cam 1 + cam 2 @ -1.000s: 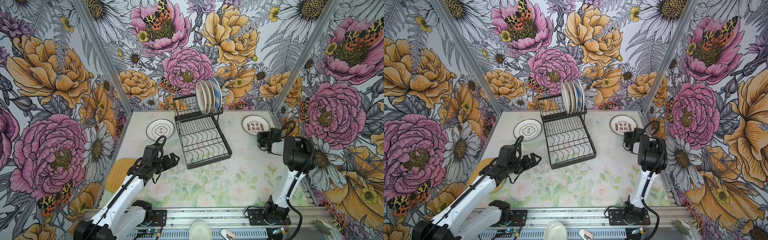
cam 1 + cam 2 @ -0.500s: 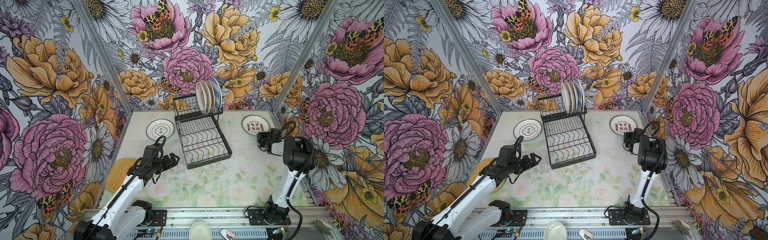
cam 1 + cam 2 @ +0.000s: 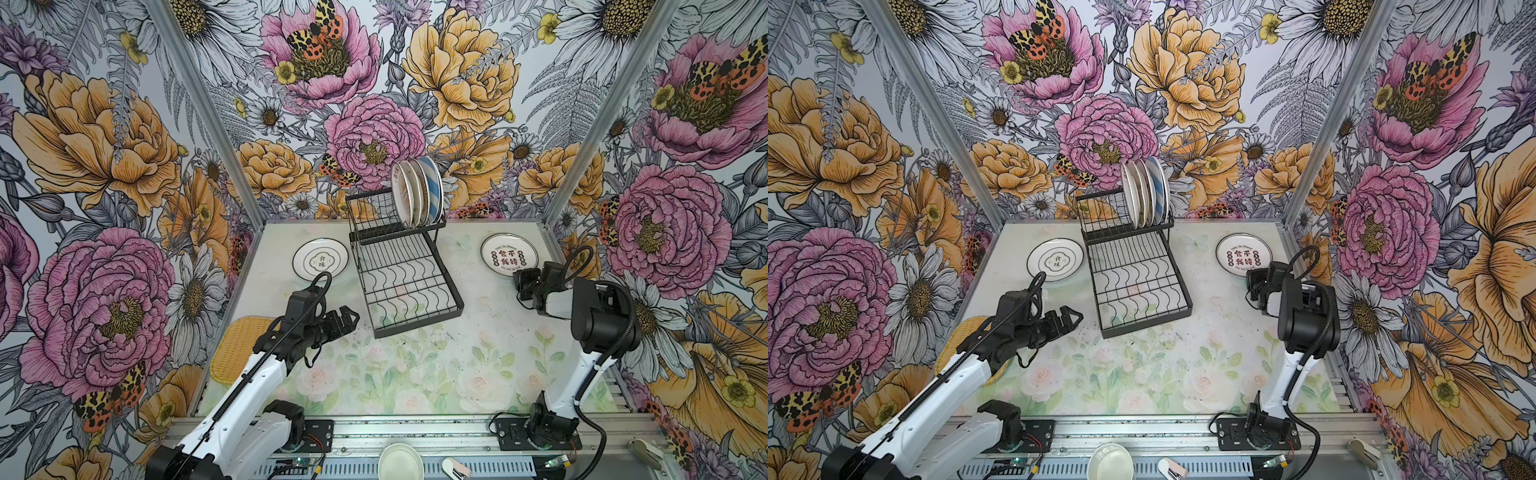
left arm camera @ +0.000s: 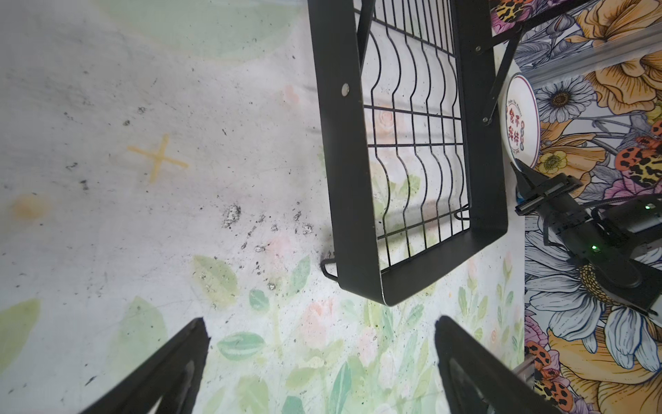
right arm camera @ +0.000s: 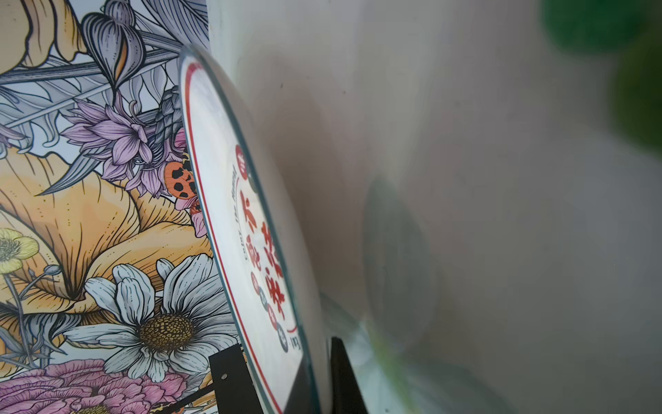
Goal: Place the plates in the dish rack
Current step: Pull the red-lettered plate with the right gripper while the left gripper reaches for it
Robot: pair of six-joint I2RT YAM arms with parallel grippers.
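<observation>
Rim of red-lettered plate [image 3: 509, 254], 5 o'clock, clenched by right end effector [image 3: 524, 282], likely for lift; left end effector [image 3: 347, 320] released, empty.

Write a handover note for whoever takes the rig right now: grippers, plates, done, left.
Left gripper: open, empty, over the table beside the near left corner of the rack.
Right gripper: shut on the rim of the red-lettered plate, which is just off the table right of the rack.
Done: about four plates stand in the upper tier; the lower tier holds nothing.
Left: red-lettered plate, black-lettered plate left of the rack, yellow tray at front left.
</observation>
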